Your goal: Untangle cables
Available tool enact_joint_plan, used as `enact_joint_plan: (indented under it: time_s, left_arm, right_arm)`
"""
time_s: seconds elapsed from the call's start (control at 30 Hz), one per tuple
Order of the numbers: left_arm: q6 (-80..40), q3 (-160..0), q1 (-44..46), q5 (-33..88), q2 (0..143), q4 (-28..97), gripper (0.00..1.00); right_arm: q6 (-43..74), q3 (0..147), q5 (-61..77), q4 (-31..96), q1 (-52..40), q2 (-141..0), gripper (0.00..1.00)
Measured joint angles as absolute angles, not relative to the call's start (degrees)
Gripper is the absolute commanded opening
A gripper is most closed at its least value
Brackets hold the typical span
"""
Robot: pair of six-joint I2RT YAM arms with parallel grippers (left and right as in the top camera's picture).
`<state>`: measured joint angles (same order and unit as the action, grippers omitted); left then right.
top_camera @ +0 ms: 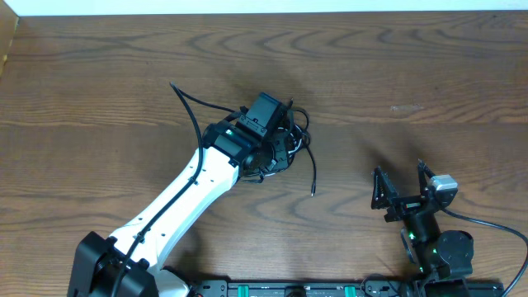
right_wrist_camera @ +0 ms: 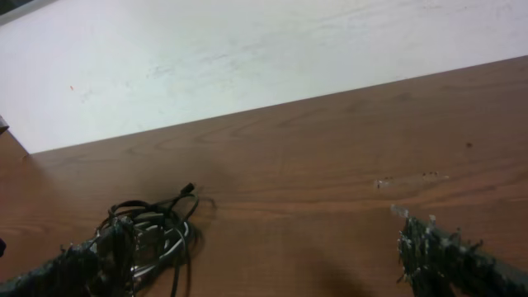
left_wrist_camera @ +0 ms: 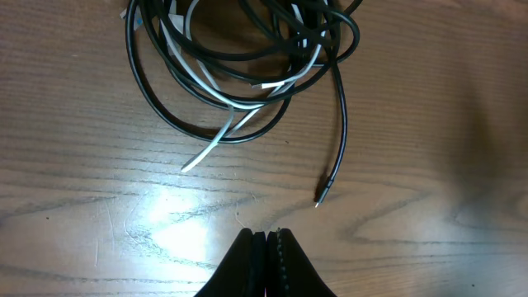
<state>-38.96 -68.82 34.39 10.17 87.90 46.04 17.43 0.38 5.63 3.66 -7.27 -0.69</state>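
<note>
Black cords make up most of the tangle of cables (top_camera: 290,136), which lies near the middle of the wooden table (top_camera: 412,66), partly under the wrist of the white left arm (top_camera: 186,194). From the heap one black strand (top_camera: 186,99) trails off toward 5 o'clock, its plug end (left_wrist_camera: 323,194) lying loose on the wood.

In the left wrist view a single white cable (left_wrist_camera: 216,142) is wound through the black loops, its free end pointing to 7 o'clock. The left gripper (left_wrist_camera: 266,239) is above the heap. Its two fingers are pressed together with nothing between them.

The right gripper (top_camera: 400,181) stands well apart from the tangle, at about 4 o'clock from it. Its fingers are spread wide and hold nothing. From its own camera the heap shows at 8 o'clock, low in the view.
</note>
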Motion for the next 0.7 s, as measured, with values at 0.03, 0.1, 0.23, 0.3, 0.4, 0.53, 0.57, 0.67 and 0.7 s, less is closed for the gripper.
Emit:
enact_joint_plan:
  time_s: [0.03, 0.1, 0.23, 0.3, 0.4, 0.53, 0.57, 0.67, 0.7]
  left_arm:
    - [-38.96, -68.82, 34.39, 10.17, 87.9, 46.04, 0.08]
    - [-38.96, -68.82, 34.39, 10.2, 87.9, 46.04, 0.08]
    - [-38.96, -68.82, 34.39, 10.17, 87.9, 46.04, 0.08]
    - [-38.96, -68.84, 34.39, 10.15, 87.9, 46.02, 0.08]
    - [-38.96, -68.82, 34.39, 9.91, 87.9, 45.98, 0.08]
    - [-38.98, -68.84, 34.39, 9.67, 87.9, 45.95, 0.08]
    - [-38.96, -68.82, 34.39, 9.63, 87.9, 45.95, 0.08]
    - [-38.96, -68.82, 34.39, 9.47, 87.9, 45.95, 0.08]
    - [-38.96, -68.82, 34.39, 9.45, 87.9, 45.95, 0.08]
  right_arm:
    - [17.41, 0.38, 5.63, 3.66, -7.27, -0.69, 0.99]
    - [17.43, 0.38, 5.63, 3.66, -7.27, -0.69, 0.99]
    - [17.43, 0.38, 5.63, 3.66, -7.27, -0.69, 0.99]
    - [17.41, 0.38, 5.63, 3.66, -7.27, -0.69, 0.99]
    - [17.41, 0.38, 5.63, 3.66, -7.27, -0.69, 0.99]
    - [17.43, 0.38, 5.63, 3.66, -7.27, -0.69, 0.99]
    - [17.41, 0.38, 5.63, 3.66, -7.27, -0.69, 0.99]
    - [17.41, 0.38, 5.63, 3.66, -7.27, -0.69, 0.99]
    - [17.41, 0.38, 5.63, 3.66, -7.27, -0.69, 0.99]
